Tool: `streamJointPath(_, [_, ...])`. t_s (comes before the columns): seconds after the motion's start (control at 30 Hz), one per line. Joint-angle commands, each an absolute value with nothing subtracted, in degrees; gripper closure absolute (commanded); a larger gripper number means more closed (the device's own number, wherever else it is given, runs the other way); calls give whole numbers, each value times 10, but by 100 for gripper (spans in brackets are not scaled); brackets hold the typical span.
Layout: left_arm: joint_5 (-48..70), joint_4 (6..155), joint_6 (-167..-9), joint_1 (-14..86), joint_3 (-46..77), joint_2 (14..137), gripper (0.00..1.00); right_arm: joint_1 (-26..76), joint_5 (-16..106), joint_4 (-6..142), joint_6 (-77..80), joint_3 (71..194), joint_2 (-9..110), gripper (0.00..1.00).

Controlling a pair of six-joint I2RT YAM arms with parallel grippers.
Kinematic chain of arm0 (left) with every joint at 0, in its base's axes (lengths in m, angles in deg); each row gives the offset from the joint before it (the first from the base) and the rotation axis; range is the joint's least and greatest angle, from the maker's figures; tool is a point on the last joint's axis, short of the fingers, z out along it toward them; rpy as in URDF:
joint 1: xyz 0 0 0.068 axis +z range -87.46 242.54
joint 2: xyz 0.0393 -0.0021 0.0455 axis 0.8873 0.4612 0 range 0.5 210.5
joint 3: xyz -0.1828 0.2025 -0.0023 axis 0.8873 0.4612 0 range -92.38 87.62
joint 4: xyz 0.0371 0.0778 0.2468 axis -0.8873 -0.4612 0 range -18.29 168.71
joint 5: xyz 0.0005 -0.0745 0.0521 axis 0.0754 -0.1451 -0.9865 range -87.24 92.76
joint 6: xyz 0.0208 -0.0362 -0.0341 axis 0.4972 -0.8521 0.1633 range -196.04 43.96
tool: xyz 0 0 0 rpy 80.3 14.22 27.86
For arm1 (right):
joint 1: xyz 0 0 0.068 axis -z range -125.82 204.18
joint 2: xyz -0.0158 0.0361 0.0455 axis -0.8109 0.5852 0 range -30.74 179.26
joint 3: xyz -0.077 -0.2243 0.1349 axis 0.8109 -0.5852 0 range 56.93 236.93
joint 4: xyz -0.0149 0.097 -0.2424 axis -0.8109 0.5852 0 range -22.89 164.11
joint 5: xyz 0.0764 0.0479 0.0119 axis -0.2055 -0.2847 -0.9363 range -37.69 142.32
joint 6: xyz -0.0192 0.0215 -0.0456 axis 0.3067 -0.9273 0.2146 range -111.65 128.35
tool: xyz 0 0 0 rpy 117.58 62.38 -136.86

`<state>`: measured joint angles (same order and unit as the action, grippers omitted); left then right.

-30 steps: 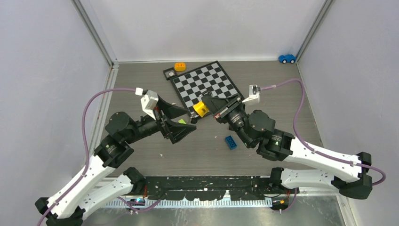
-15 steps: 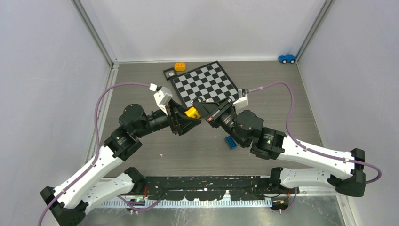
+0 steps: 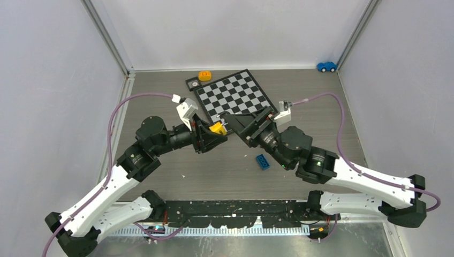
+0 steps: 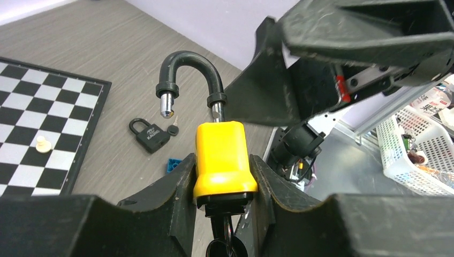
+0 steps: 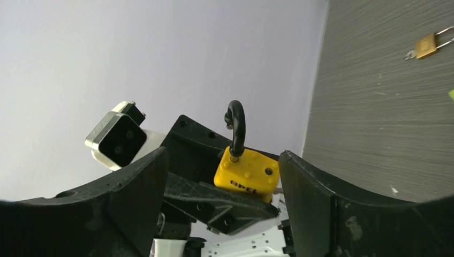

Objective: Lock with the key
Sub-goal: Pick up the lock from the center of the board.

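A yellow padlock (image 3: pixel 217 128) is held off the table near the chessboard's front edge, clamped by its body between the fingers of my left gripper (image 3: pixel 214 131). In the left wrist view the padlock (image 4: pixel 222 160) stands upright in the left gripper (image 4: pixel 222 167). Its black shackle (image 4: pixel 187 69) is swung open with one end free. A dark key (image 4: pixel 230 238) with a ring sticks out of its underside. My right gripper (image 3: pixel 243 124) faces the lock, open and apart from it. In the right wrist view the padlock (image 5: pixel 247 174) shows beyond the open right gripper (image 5: pixel 224 160).
A chessboard (image 3: pixel 235 93) lies behind the grippers, with a white pawn (image 4: pixel 40 142) on it. A small black padlock (image 4: pixel 148 134), a blue brick (image 3: pixel 262 161) and a brass padlock (image 5: pixel 426 45) lie on the table. An orange block (image 3: pixel 204 75) and a blue toy car (image 3: pixel 326 66) sit at the back.
My left gripper came up to the yellow padlock and closed on its body. My right gripper, which was holding it, has opened, let go and drawn back slightly.
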<state>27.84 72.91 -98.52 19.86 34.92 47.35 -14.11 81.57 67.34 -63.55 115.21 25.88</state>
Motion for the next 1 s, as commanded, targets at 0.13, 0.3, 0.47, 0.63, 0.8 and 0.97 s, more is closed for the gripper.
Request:
streamJointPath(0.13, [291, 668, -995, 198, 307, 409, 100, -144, 851, 764, -451, 1107, 107, 17])
streamJointPath(0.3, [410, 654, -1033, 198, 288, 413, 100, -144, 682, 755, -107, 1113, 75, 20])
streamJointPath(0.47, [517, 655, -1073, 198, 274, 424, 100, -144, 423, 805, 230, 1160, 73, 22])
streamJointPath(0.63, [554, 661, -1097, 198, 277, 424, 100, -144, 256, 870, 500, 1208, 95, 24])
streamJointPath(0.8, [581, 694, -1125, 198, 283, 431, 100, -144, 238, 896, 578, 1256, 132, 25])
streamJointPath(0.97, [605, 748, -1164, 198, 293, 442, 100, -144, 235, 897, 624, 1278, 176, 33])
